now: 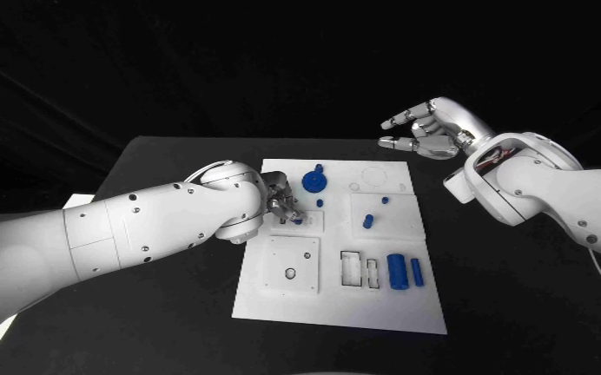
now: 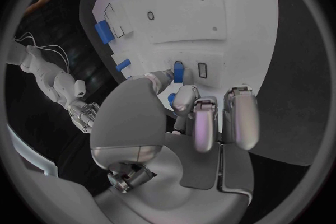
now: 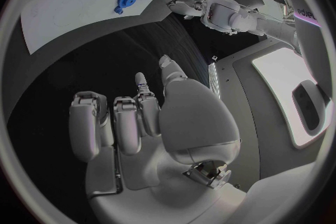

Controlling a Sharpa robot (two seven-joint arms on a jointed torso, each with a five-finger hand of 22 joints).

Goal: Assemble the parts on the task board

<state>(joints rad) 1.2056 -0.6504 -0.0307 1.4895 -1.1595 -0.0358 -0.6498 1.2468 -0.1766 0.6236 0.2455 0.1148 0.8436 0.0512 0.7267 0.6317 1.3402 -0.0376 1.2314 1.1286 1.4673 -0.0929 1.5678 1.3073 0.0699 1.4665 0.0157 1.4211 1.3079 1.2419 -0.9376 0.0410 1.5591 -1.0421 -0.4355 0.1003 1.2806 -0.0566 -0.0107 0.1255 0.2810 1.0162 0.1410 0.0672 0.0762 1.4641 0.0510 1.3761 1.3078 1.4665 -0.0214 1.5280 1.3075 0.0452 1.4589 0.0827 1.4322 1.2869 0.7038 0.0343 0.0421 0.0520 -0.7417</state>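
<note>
Left hand (image 1: 283, 204) pinching small blue part (image 2: 178, 72) at task board (image 1: 376, 312) left edge, near blue gear (image 1: 313, 182); right hand (image 1: 427, 130) spread, empty, far right.

Apart from some letters on the white robot body at the right edge of the right wrist view, no text, label, brand or number can be read anywhere. The task board (image 1: 338, 305) bears only printed outlines, no letters. Any marks elsewhere are too blurred to read.
</note>
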